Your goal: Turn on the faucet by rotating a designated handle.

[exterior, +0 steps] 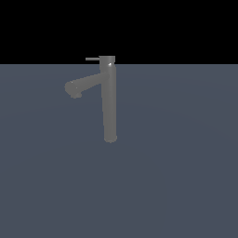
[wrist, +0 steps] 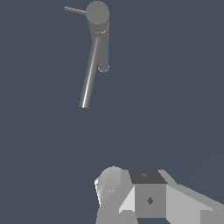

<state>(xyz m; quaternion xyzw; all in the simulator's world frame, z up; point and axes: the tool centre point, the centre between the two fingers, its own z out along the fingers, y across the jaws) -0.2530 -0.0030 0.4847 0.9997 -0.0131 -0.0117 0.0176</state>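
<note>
The faucet [exterior: 109,100] is a tall slim grey column standing upright on the dark floor, with a thick angled spout [exterior: 83,84] reaching to the exterior view's left and ending in a rounded nozzle. The handle [exterior: 92,59] is a thin short rod jutting level from the top cap toward the exterior view's left. In the wrist view I look down on the faucet's round cap [wrist: 97,12], with the handle [wrist: 74,10] sticking out beside it. Light grey boxy parts of my gripper [wrist: 148,199] show at that picture's edge, far from the faucet and touching nothing. The jaw gap is not visible.
The faucet stands alone on a flat dark blue-grey floor [exterior: 186,176]. A black background lies above the floor's far edge. The arm does not show in the exterior view.
</note>
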